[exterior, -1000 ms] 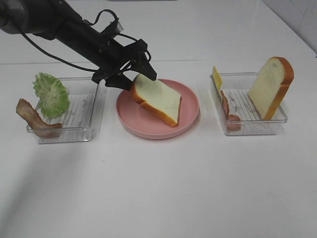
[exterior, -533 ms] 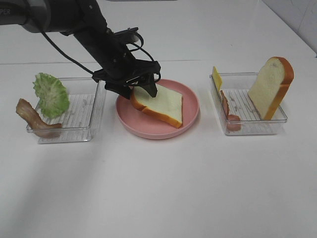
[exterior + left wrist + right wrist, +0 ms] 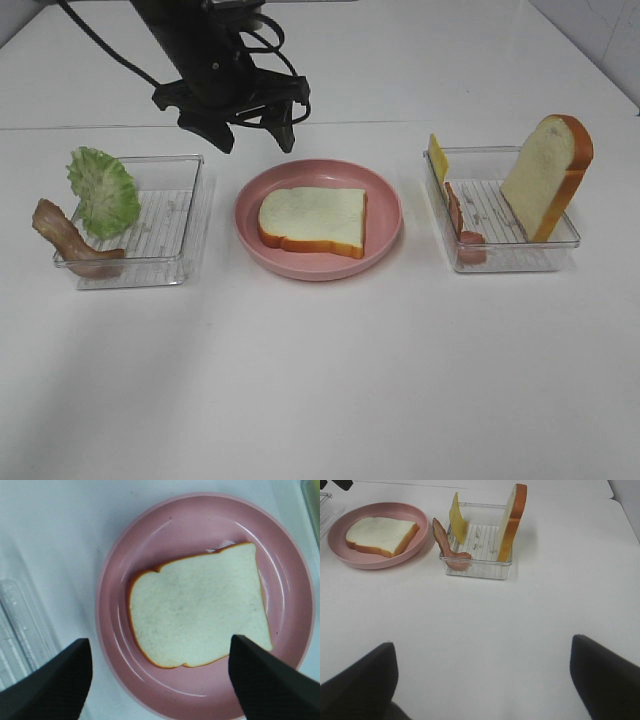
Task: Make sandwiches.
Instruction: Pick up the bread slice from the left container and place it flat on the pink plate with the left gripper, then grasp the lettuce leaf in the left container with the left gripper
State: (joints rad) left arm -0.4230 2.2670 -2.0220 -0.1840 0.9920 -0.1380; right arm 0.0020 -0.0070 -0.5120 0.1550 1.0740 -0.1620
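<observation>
One white bread slice (image 3: 312,220) with orange-brown crust lies flat on the pink plate (image 3: 388,212). My left gripper (image 3: 253,137) hangs open above the plate's far edge, holding nothing; in the left wrist view the bread slice (image 3: 197,612) shows between its dark fingers (image 3: 47,680). A second bread slice (image 3: 545,175) leans upright in the right tray (image 3: 515,262), with yellow cheese (image 3: 437,157) and a bacon strip (image 3: 459,222). Green lettuce (image 3: 103,190) and another bacon strip (image 3: 62,232) rest against the left tray (image 3: 165,272). My right gripper (image 3: 480,680) is open over bare table, outside the high view.
The white table (image 3: 330,380) spreads wide in front of the plate and trays. The left arm and its cables (image 3: 190,45) reach in from the back left, above the table behind the plate.
My left gripper let go of the bread slice, which dropped from tilted to flat on the plate. The gripper then rose and drew back behind the plate.
</observation>
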